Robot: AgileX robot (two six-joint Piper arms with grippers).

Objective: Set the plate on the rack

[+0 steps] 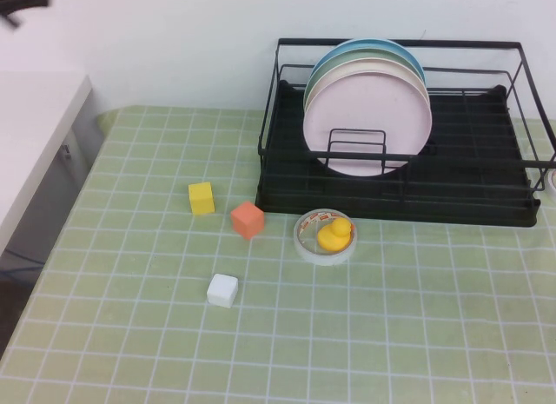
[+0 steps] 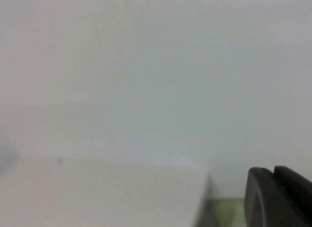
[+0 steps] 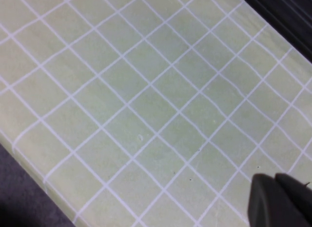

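The pale pink plate (image 1: 365, 117) stands upright in the black wire rack (image 1: 469, 200) at the back right of the table. It is the front one of four plates, with a cream plate (image 1: 323, 74), a green plate and a light blue plate (image 1: 382, 48) close behind it. Only a dark edge of a gripper shows in the high view, at the top left corner. In the left wrist view my left gripper (image 2: 273, 200) is shut and empty, facing a white wall. In the right wrist view my right gripper (image 3: 275, 202) is shut and empty above the green tiled tabletop, with a dark edge of the rack (image 3: 287, 12) far off.
A yellow cube (image 1: 201, 198), an orange cube (image 1: 248, 220) and a white cube (image 1: 222, 290) lie left of the rack. A tape roll (image 1: 306, 239) with a yellow duck (image 1: 334, 235) in it lies just in front of the rack. A white side table (image 1: 35, 135) stands at the left.
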